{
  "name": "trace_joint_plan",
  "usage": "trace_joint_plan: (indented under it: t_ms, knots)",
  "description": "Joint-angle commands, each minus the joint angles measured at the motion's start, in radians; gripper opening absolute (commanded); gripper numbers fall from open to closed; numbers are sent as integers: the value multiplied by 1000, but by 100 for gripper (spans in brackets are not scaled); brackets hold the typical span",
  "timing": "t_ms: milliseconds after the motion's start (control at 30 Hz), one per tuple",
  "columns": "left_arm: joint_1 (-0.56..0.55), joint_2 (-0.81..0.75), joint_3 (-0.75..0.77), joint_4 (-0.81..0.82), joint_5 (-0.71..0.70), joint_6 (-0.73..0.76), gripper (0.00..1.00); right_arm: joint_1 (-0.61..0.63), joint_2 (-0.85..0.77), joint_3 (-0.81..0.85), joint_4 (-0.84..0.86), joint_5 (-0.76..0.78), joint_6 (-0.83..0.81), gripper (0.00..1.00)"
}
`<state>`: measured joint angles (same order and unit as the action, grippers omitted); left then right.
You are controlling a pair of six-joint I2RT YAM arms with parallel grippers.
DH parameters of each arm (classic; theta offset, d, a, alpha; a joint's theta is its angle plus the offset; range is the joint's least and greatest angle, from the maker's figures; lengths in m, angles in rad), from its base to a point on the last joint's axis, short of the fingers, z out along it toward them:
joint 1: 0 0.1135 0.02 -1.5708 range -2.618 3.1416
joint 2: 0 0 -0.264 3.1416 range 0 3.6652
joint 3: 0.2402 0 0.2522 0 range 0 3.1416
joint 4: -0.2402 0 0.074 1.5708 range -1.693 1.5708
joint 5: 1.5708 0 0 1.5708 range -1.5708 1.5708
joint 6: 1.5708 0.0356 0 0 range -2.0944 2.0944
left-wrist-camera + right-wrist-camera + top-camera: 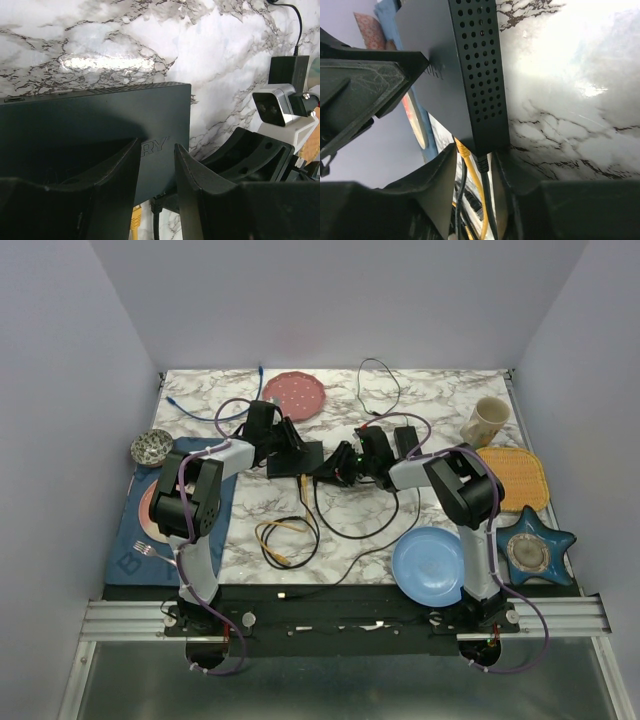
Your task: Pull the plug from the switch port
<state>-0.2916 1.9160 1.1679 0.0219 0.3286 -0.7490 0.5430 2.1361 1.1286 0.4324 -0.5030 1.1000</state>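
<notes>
Fingers (435, 200) part-open, right gripper (475, 155) is straddling black plug (482, 162) plus yellow cable (464, 149), risking wrong pull; left gripper (156, 145), fingers (100, 200) parted empty, is hovering over switch (90, 115), which may slide.

Your switch (300, 457) lies mid-table under the left gripper (156, 150). The plug (483, 163) at its near edge sits between the fingers of the right gripper (475, 159). A plate (295, 393) lies behind it, the brick (405, 439) to its right.

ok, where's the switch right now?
Top view: the switch lies mid-table, slightly left of centre, just in front of the red plate, the left gripper over it, the right gripper at its right end.
</notes>
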Motion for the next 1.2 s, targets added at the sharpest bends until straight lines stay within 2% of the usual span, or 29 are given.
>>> trace_joint_plan:
  t_ms: [0,100,233,400,500,667,833,1167]
  knots:
    - [2,3,-36,-60,18,5,48,18,38,4,55,1,43,44]
    - [5,-11,-34,-54,23,3,48,28,15,-21,75,6,58,44]
    - [42,-58,-13,-79,-45,17,48,29,-31,-70,83,26,57,44]
    - [98,-84,24,-197,-206,19,50,31,-38,-95,78,24,69,44]
    - [115,-97,4,-227,-253,17,50,32,-36,-105,86,29,72,44]
    - [115,-66,-37,-249,-208,11,49,32,-22,-92,85,31,83,44]
    - [95,-40,-103,-192,-94,-19,46,29,-33,-95,80,44,75,44]
    - [28,-92,-201,-133,-89,-58,45,15,-91,-170,63,61,31,44]
